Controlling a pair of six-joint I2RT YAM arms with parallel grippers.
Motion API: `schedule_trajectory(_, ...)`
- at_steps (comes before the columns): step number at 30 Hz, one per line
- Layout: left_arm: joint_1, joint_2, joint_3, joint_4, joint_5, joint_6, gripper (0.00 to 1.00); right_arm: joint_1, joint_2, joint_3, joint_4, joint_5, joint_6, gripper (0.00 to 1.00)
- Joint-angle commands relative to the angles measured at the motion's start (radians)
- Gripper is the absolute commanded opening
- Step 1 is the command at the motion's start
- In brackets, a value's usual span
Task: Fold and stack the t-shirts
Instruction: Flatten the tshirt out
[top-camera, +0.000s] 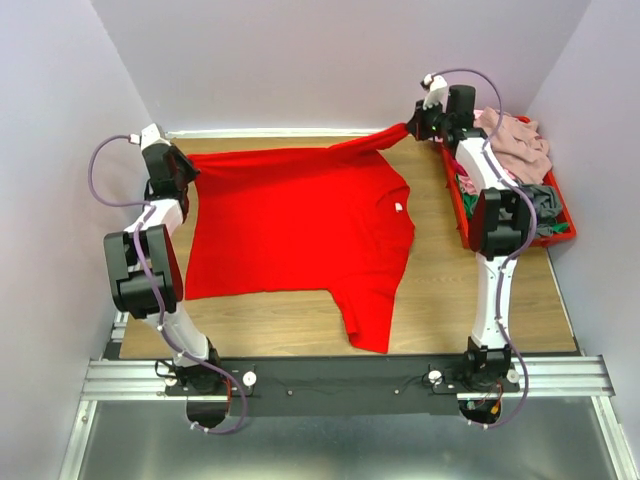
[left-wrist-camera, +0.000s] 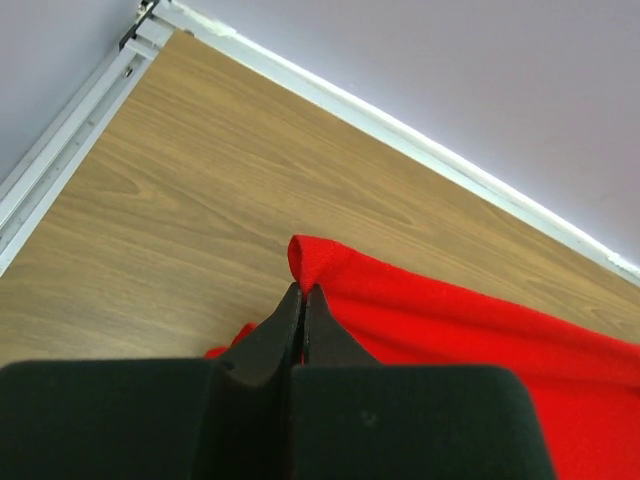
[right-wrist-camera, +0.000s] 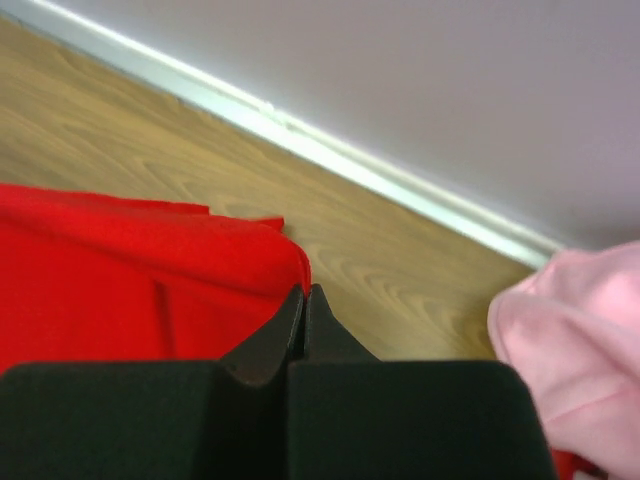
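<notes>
A bright red t-shirt (top-camera: 300, 220) lies spread on the wooden table, its small white neck label (top-camera: 399, 208) facing right. My left gripper (top-camera: 188, 172) is shut on the shirt's far left corner; the left wrist view shows the black jaws (left-wrist-camera: 303, 292) pinching a fold of red cloth (left-wrist-camera: 450, 320). At the far right, my right gripper (top-camera: 408, 130) is shut on the shirt's other far corner, pulled taut and slightly lifted. In the right wrist view the jaws (right-wrist-camera: 305, 292) meet on the red hem (right-wrist-camera: 150, 280).
A red plastic tray (top-camera: 455, 205) stands at the right edge and holds a pink shirt (top-camera: 515, 145) and a grey shirt (top-camera: 545, 200). The pink shirt (right-wrist-camera: 570, 350) shows close to the right gripper. White walls close in the far side and both flanks.
</notes>
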Motion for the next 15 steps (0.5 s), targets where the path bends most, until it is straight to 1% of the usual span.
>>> schedule_trajectory(1,0.013,0.038,0.021,-0.033,-0.042,0.032,0.0,0.012,-0.019,0.064,0.06,0.012,0.054,0.01)
schedule_trajectory(8,0.016,0.039,0.043,-0.056,-0.042,0.047,0.0,0.015,-0.072,0.07,0.06,-0.042,0.126,0.01)
schedule_trajectory(12,0.019,0.046,0.072,-0.07,-0.042,0.064,0.0,0.021,-0.098,0.053,0.06,-0.108,0.146,0.01)
schedule_trajectory(15,0.03,0.061,0.101,-0.077,-0.042,0.074,0.0,0.028,-0.106,0.059,0.061,-0.168,0.192,0.01)
